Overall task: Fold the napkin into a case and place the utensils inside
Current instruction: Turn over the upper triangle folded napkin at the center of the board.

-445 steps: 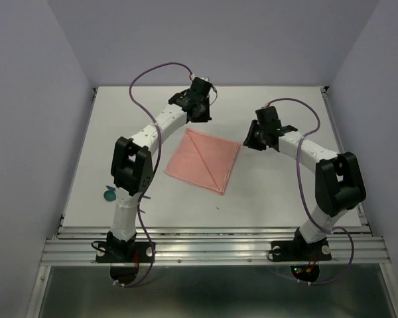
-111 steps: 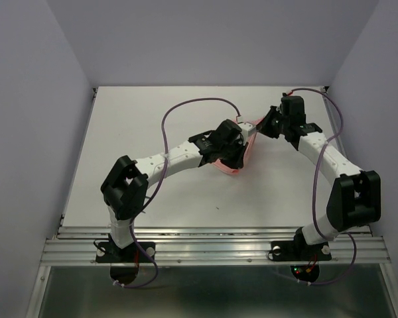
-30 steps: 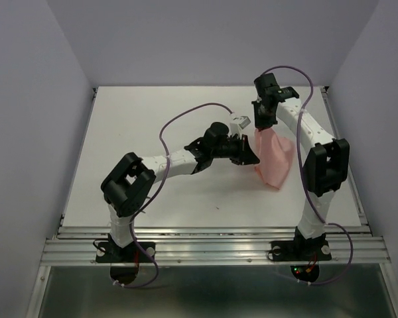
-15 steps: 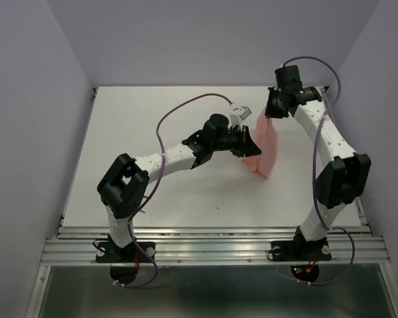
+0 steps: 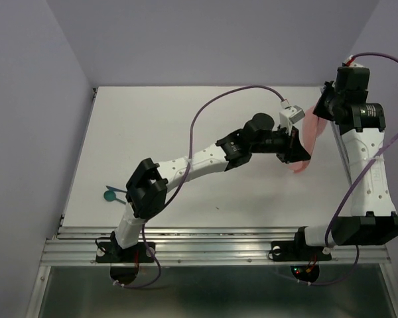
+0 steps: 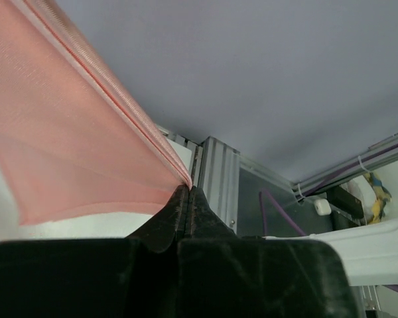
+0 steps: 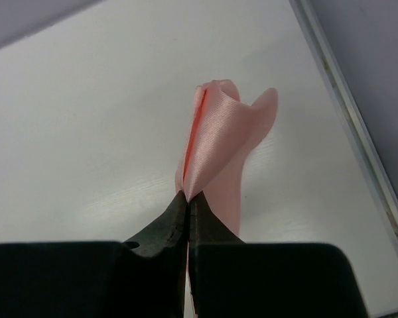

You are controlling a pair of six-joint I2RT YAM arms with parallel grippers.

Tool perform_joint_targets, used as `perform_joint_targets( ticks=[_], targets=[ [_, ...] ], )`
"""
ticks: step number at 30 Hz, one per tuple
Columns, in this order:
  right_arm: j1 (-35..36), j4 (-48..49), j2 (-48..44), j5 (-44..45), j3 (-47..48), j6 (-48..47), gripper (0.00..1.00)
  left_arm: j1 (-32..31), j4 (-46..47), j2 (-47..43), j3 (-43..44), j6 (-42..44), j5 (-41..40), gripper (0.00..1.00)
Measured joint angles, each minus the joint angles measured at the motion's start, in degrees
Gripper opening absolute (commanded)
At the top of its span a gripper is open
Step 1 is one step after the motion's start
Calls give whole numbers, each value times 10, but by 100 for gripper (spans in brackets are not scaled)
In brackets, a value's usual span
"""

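Hanging between two robot grippers at the upper right of the overhead view, the salmon-pink napkin is held above the white table. The left gripper and right gripper are each pinched tightly closed on a napkin edge. Teal utensils lie at the table's lower left, well apart.

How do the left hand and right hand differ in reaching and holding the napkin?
The left arm stretches far across the table; the right arm stands nearly upright over its base. The left hand pinches the napkin at its nearer end; the right hand pinches its farther end. Both hands are shut on the napkin.
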Motion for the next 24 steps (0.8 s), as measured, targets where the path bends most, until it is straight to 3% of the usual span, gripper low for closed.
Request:
perform_joint_targets(
  ticks=[6,13,19,24],
  targets=[
    [-1,-79,20,-7,53,-45,1,-23,38,8,-3,-5,17,0],
    [48,-103,120,-59,35,-71,1,14,167,-45,-212,-44,22,0],
    [161,-48,326,-80,21,-62,1,90,302,-75,-450,-123,31,0],
    [208,-1,394,-117,23,-43,1,125,324,-101,-528,-154,30,0]
  ],
)
